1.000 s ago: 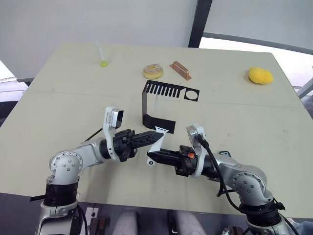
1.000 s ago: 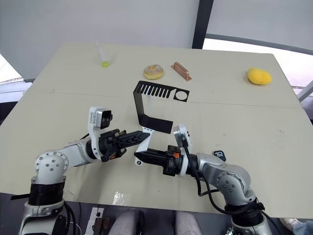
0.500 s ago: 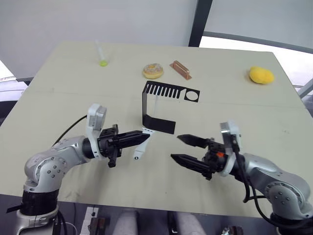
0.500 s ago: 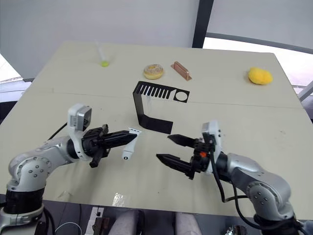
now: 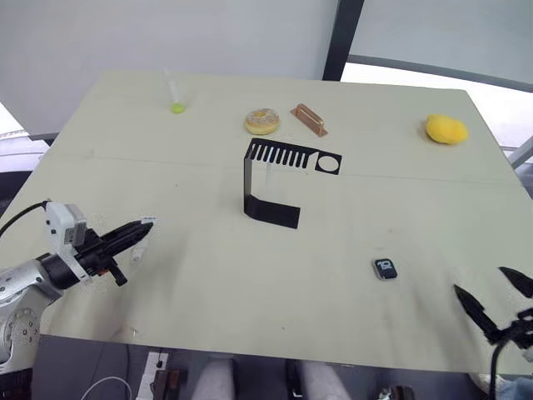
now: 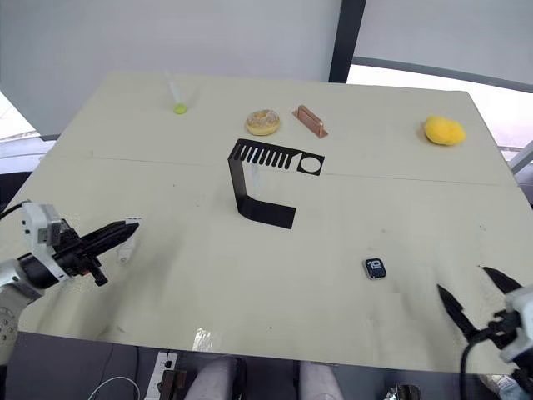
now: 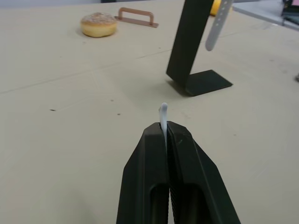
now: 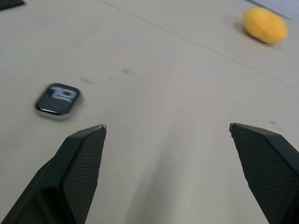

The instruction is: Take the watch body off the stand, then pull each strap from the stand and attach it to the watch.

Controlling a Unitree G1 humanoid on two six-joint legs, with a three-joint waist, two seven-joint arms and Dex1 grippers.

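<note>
A: Your left gripper (image 5: pixel 143 226) sits over the left part of the table, fingers pinched together on a white strap (image 7: pixel 163 113). From the left wrist view you see just the strap's tip poking up between the closed fingers.

B: And your right gripper (image 5: pixel 493 298) is at the near right corner, fingers spread wide, nothing in them. The watch body (image 5: pixel 385 268) lies flat on the table, screen up, near that gripper but apart from it.

A: In the right wrist view the watch body shows just beyond one fingertip, digits lit.

B: The stand (image 5: pixel 275 179) is upright mid-table, base flat, slotted top plate pointing right. You've got the second strap (image 7: pixel 218 24) hanging from that top plate beside the upright.

A: Behind the stand: a doughnut (image 5: pixel 262 122) and a copper-coloured bar (image 5: pixel 308 119) close together. A yellow object (image 5: pixel 445 128) sits far right, a syringe with a green tip (image 5: pixel 172 92) far left.
</note>
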